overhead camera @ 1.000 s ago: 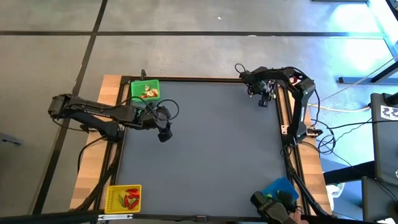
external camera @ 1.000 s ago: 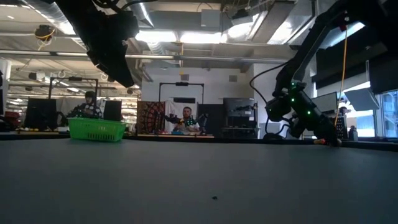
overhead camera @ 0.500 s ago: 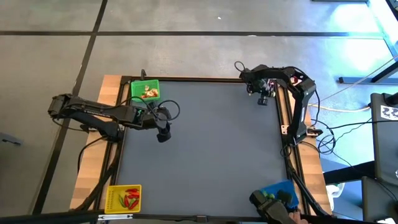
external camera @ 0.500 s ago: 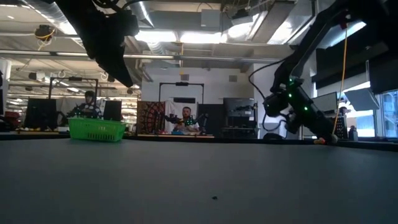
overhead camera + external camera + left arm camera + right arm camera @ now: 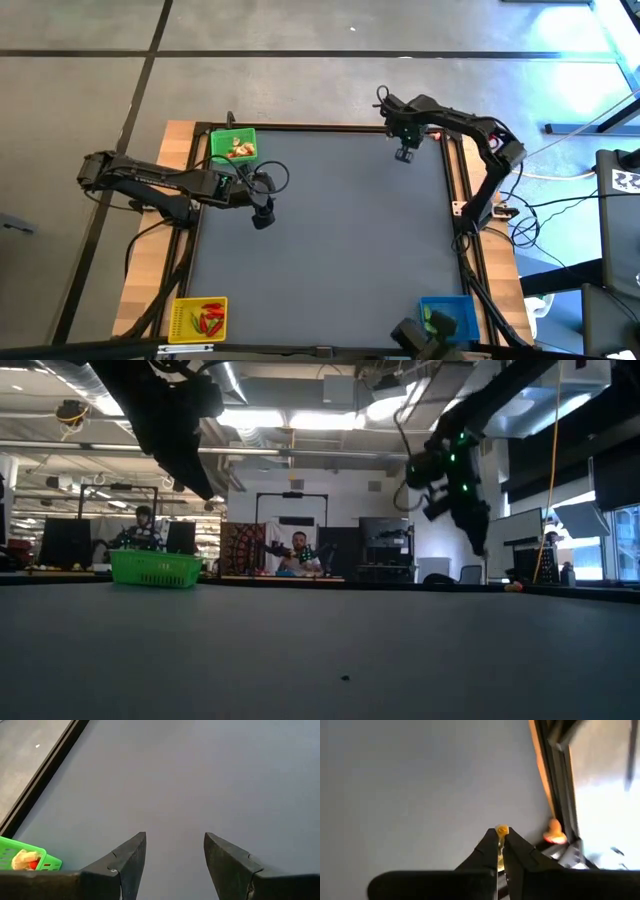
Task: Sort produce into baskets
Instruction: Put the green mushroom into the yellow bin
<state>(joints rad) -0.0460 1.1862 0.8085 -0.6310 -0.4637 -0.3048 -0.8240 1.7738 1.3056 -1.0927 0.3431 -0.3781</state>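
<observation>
Right gripper (image 5: 500, 836) pinched on a tiny orange piece (image 5: 502, 829), lifted clear for carrying, well apart from the green basket (image 5: 232, 146) (probably its destination). Left gripper (image 5: 174, 851) waits beside that basket, jaws wide, empty.

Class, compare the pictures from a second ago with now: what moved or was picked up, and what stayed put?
The right gripper closed on a small orange piece at the table's far right corner, lifted off the mat and swung left. Another orange piece lies by the edge. A person withdrew from the blue basket. The left gripper stayed open near the green basket; the yellow basket stayed put.
</observation>
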